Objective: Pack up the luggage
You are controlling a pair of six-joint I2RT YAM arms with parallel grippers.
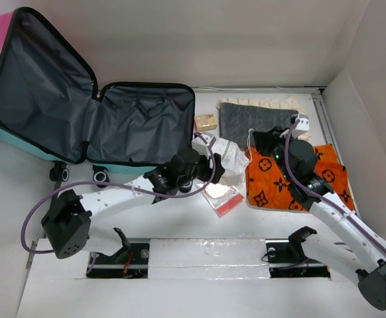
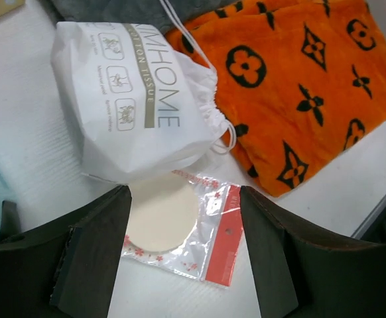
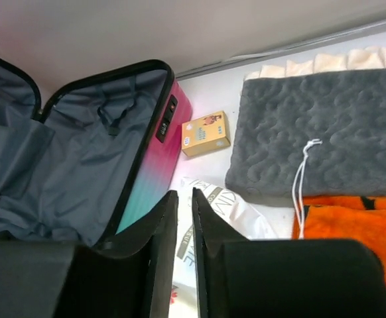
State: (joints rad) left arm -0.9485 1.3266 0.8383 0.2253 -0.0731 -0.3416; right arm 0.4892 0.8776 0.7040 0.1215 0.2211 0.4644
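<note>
The white bag (image 2: 133, 106) covered the top of the round pad (image 2: 160, 215). The suitcase (image 1: 34, 79) ran off the overhead view's left edge. The print on the small box (image 3: 206, 132) was illegible.

Suitcase shell: a pink-to-teal gradient is shown on the small hard-shell suitcase (image 3: 154, 173), left of the black fingers (image 3: 150, 265) of the right gripper (image 3: 185, 255).
Suitcase lining: dark grey fabric, edged in black zipper trim.
Blanket: black flower and diamond motifs are printed on the bright orange plush blanket (image 2: 299, 86), beyond the black fingers (image 2: 90, 258) of the left gripper (image 2: 183, 255), to the right.
Pouch: the white drawstring pouch (image 2: 140, 106) is marked with an olive-grey band and lettering, just beyond those fingers.
Packet: the clear plastic packet (image 2: 186, 232) between them is edged with a red strip; a cream round pad is enclosed.
Mat: dark grey quilting with a cream scalloped border is seen on the padded mat (image 3: 325, 126).
Box: the small cardboard box (image 3: 206, 132) is coloured yellow-tan.
</note>
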